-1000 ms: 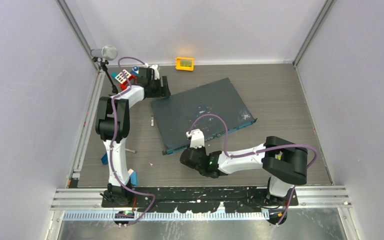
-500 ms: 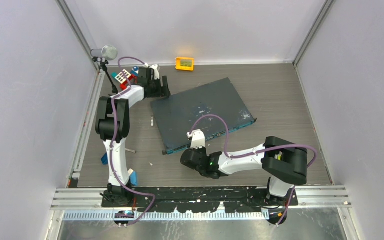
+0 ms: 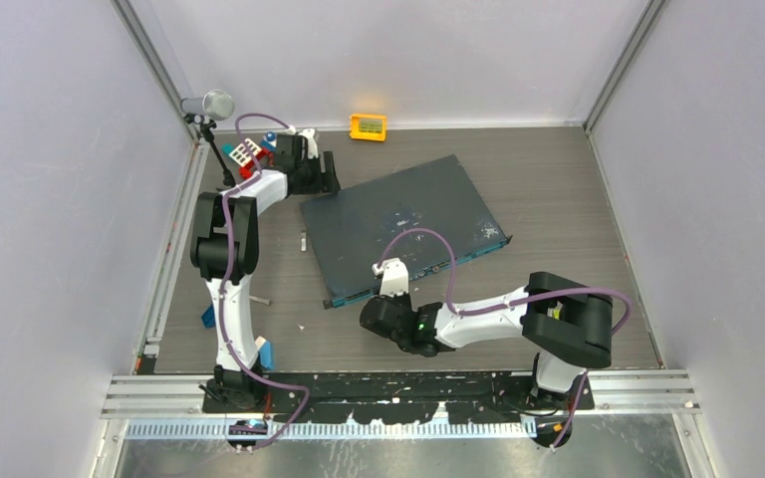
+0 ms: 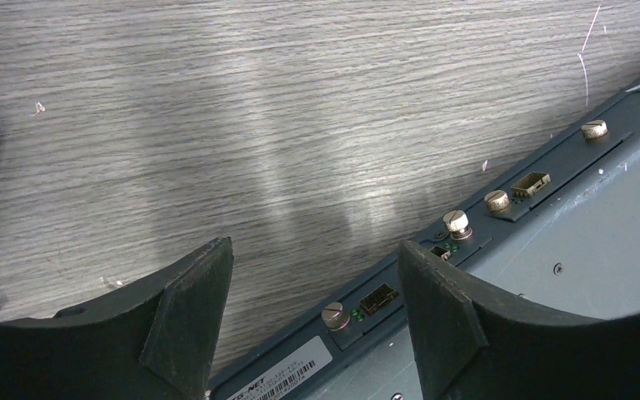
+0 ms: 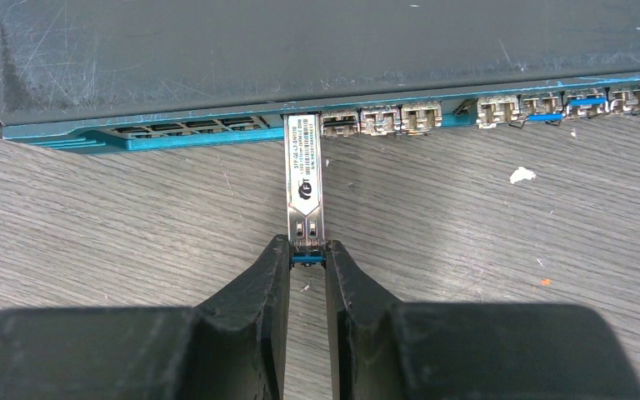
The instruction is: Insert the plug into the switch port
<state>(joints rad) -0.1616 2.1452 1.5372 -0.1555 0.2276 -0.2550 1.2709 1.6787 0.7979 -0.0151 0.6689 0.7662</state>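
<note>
Plug: metal, long axis pointing straight ahead from right gripper, tip meeting switch at left end of port row; gripper clamped on its blue rear end; left gripper apart, empty

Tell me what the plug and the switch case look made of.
Plug: likely bare metal, with a brushed silver sheen and a printed label.
Switch lid: probably painted sheet metal, matte dark grey with white scuffs.
Front face: teal; painted metal or plastic, can't tell.
</note>
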